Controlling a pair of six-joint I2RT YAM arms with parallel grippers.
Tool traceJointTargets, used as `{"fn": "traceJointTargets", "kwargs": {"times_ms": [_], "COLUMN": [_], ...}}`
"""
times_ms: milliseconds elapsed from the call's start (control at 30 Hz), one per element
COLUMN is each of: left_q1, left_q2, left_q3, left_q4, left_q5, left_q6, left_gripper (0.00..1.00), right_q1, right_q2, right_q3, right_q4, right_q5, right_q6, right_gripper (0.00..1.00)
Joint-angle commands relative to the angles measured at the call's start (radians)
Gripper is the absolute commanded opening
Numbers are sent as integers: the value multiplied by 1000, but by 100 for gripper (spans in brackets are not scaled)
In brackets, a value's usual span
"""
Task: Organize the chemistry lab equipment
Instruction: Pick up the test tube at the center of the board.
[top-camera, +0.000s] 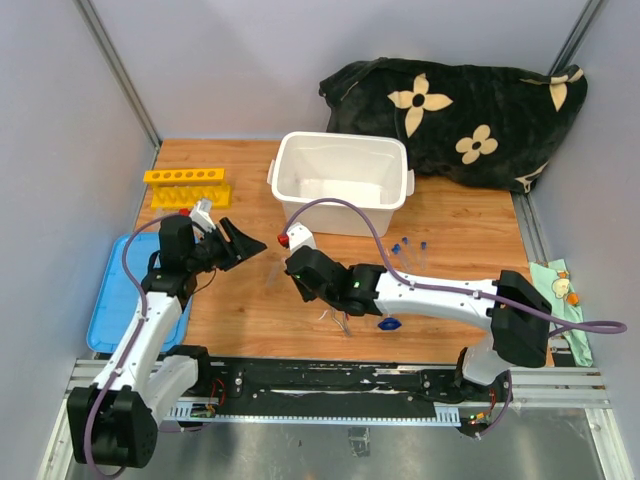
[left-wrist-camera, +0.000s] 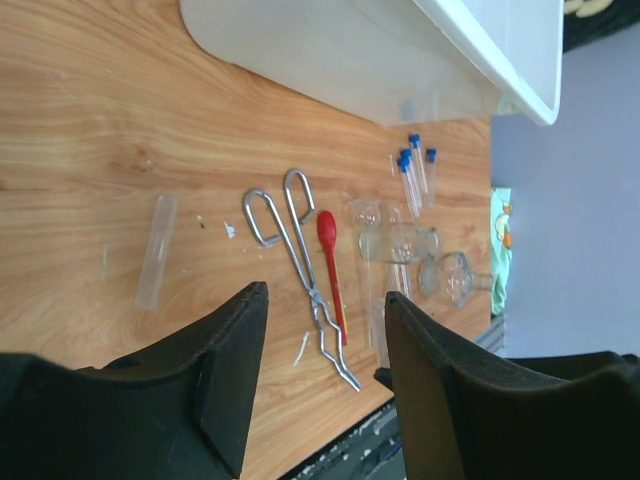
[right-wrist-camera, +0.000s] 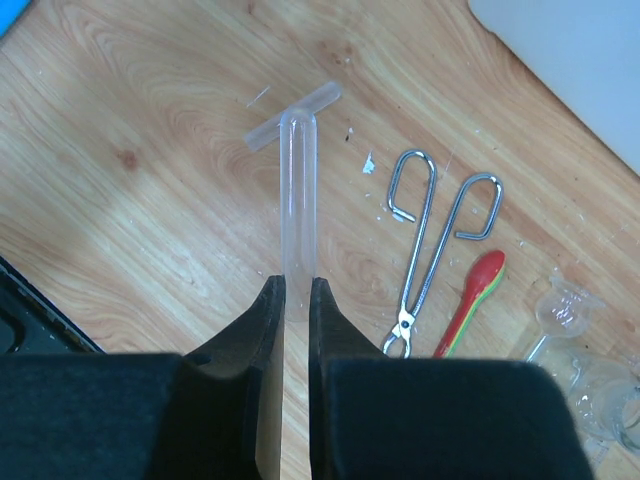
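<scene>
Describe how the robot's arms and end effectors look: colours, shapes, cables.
The left arm and right arm have white links, black joints and a purple-grey cable each. The left end effector and right end effector each have two black wedge-shaped fingers.

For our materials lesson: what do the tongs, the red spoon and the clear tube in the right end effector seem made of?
Tongs: bent metal wire, silvery with bright glints.
Red spoon: probably plastic, glossy, red shading to yellow-green.
Clear tube: colourless and see-through; glass or clear plastic, cannot tell.
</scene>
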Motion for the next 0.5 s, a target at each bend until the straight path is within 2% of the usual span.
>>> {"fn": "traceJointTargets", "kwargs": {"times_ms": [0, 200, 467], "left_q1": [-33, -52, -83], "left_q2": [11, 24, 58], "left_q3": [-11, 3, 16], "left_q4": [85, 112, 121], "left_q5": [80, 118, 149], "left_q6": [-54, -88, -96], "left_gripper": [54, 53, 42], "right_q1": [14, 22, 30], "right_q2": [-24, -16, -11], "right_q3": [-25, 8, 40], "right_q4": [71, 85, 93], "right_q5": [48, 49, 57], "right_q6": [-34, -58, -76], "right_gripper": [1, 1, 1]}}
